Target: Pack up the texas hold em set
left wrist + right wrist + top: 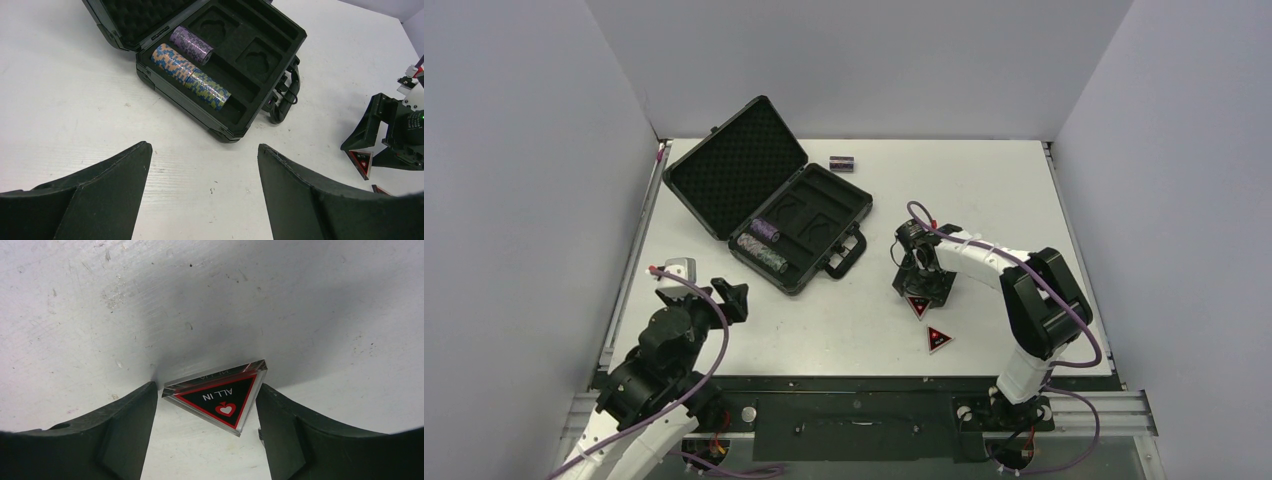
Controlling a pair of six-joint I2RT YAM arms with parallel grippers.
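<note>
Right wrist view: right gripper (206,385) straddles one triangular token (220,399) lying on the table (250,300), jaws at its corners, grip unclear, while the left gripper (203,145) hangs wide open, empty. Two tokens (939,339); four chip stacks (172,57), three inside the open briefcase (175,102), one outside.

Far chip stack (842,163) is too small for colours. Left wrist view crops the briefcase lid (140,12) — and the finger on the right hides most of the second token (380,189). Can't tell if the right fingers (125,430) touch the ALL IN token (220,397).
</note>
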